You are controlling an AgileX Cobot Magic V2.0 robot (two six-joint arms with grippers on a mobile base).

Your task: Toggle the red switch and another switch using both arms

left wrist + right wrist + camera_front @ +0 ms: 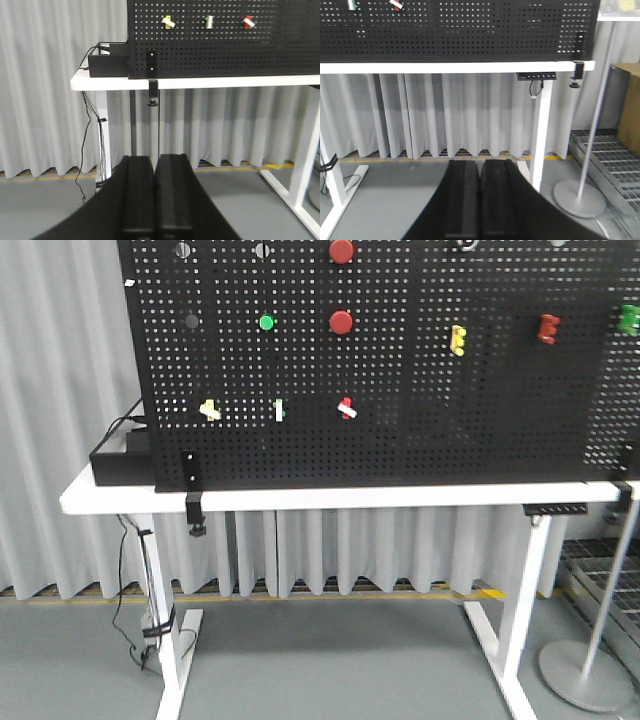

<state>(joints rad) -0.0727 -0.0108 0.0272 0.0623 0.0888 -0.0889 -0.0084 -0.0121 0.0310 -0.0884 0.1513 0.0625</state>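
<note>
The red switch (346,407) is a tiny toggle with a red base and white lever, low on the black pegboard (450,430); it also shows as the red switch (248,22) and the red switch (396,4). The other switch (209,409), pale yellow with a cream lever, sits left of it on the same row, and again as the other switch (168,22). My left gripper (155,159) is shut, low and far in front of the table. My right gripper (479,164) is shut too, low before the table's right half. No arm appears in the front view.
A green-based toggle (279,411) sits between the two switches. Round red buttons (341,322), a green button (266,323) and chunkier yellow (458,340) and red (547,329) pieces hang higher. The pegboard stands on a white table (300,499). A stand pole (610,600) is at right.
</note>
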